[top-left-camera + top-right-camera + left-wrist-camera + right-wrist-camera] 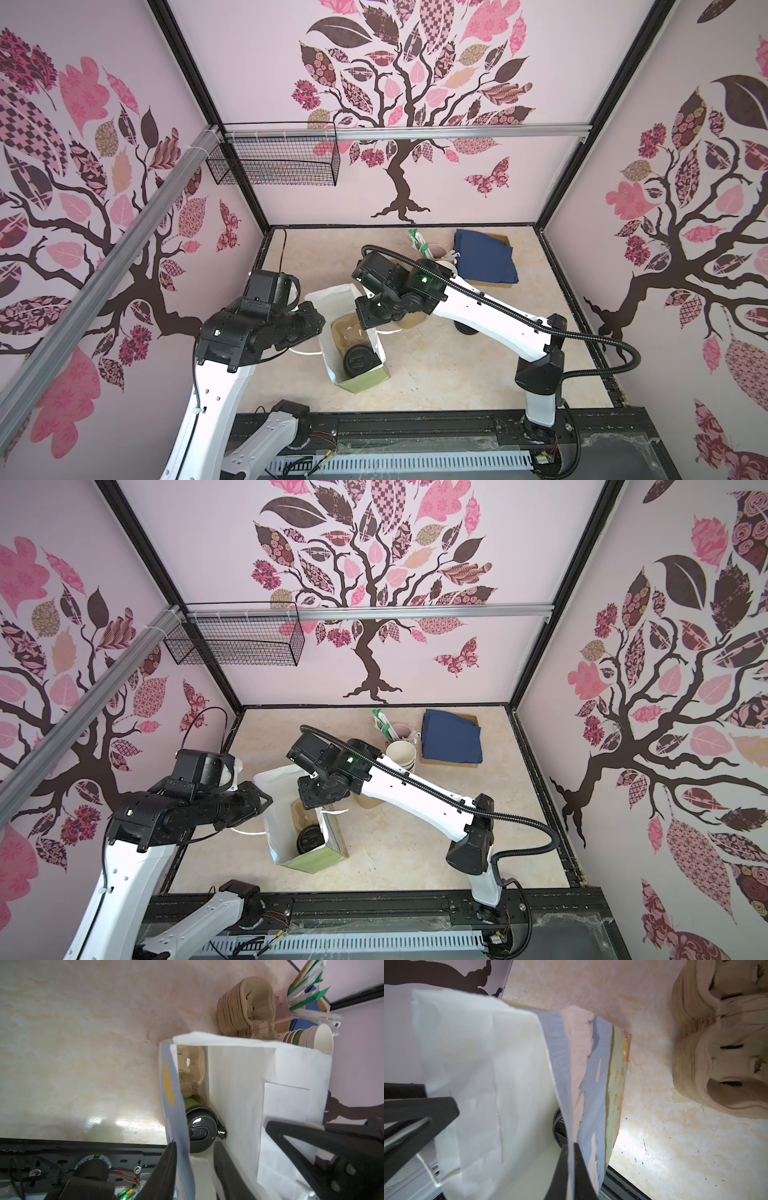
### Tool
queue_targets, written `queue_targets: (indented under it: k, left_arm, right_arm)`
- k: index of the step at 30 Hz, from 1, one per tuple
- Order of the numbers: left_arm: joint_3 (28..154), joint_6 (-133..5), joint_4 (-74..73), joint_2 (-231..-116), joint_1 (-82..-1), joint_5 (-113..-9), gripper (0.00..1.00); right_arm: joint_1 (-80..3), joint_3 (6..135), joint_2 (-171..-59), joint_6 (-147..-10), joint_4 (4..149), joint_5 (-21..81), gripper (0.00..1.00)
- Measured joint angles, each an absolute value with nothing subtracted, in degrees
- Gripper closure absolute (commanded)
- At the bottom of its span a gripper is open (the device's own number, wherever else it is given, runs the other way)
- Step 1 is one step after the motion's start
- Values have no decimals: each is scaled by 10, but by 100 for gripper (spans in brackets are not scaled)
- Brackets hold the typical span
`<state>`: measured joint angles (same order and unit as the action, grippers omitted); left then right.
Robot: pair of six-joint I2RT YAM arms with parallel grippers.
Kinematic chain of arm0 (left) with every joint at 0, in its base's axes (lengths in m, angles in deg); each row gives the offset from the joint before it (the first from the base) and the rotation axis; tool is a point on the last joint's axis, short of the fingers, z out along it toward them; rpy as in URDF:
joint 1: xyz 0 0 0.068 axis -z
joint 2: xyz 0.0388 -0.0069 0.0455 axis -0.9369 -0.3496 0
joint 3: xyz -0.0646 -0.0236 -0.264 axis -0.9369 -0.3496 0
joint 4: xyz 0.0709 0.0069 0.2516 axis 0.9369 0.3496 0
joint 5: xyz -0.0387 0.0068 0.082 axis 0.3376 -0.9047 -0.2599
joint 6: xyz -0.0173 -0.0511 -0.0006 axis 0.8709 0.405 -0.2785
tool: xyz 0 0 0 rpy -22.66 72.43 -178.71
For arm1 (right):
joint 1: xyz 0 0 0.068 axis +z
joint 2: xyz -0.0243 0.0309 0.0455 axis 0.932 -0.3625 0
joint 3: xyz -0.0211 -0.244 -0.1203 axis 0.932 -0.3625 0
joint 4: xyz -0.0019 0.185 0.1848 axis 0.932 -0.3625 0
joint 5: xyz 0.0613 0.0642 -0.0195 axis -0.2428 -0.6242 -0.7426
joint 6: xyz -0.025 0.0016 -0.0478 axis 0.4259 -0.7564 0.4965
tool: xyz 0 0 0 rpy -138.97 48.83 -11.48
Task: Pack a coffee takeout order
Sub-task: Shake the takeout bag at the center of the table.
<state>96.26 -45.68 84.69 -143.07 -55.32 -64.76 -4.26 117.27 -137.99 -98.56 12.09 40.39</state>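
Note:
The pale green paper bag (pixel 365 380) (pixel 320 856) stands open mid-table. Inside it sits the tan carrier (pixel 349 328) (pixel 191 1068) with the olive-green cup (pixel 191 1103) under its black lid (pixel 358 360) (pixel 309 837). My left gripper (pixel 195 1145) (pixel 320 323) is at the bag's left rim. Its jaws stand apart, one finger outside the printed wall and one inside. My right gripper (pixel 570 1145) (pixel 368 326) is shut on the rim of the opposite wall (pixel 581 1064). The navy napkins (pixel 484 255) (pixel 451 739) lie at the back right.
A stack of tan carriers (pixel 716 1043) (pixel 245 1005) stands just right of the bag. Behind it are stacked lidless cups (pixel 401 752) and a pink cup of wrapped sticks (pixel 428 249). Loose black lids (pixel 465 328) lie under my right arm. A wire basket (pixel 274 160) hangs on the back wall.

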Motion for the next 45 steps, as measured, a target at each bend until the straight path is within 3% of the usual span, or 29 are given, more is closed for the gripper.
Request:
queue_targets:
  k: [2,3,23,37,45]
  left_arm:
    - [963,-456,841,-1430,-552,-650,98]
    - [963,-455,839,-1429,-552,-652,100]
    - [915,-471,765,-1292,-552,-667,100]
    - [853,-529,696,-1226,-551,-667,100]
    - [861,-516,702,-1261,-551,-665,100]
  right_arm:
    - [-43,1171,-1380,-986,133,404,100]
    - [-43,1167,-1379,-986,140,405,100]
    - [-43,889,-1214,-954,404,444,100]
    - [-41,823,-1201,-923,508,461,100]
    - [-40,883,-1209,-930,446,457,100]
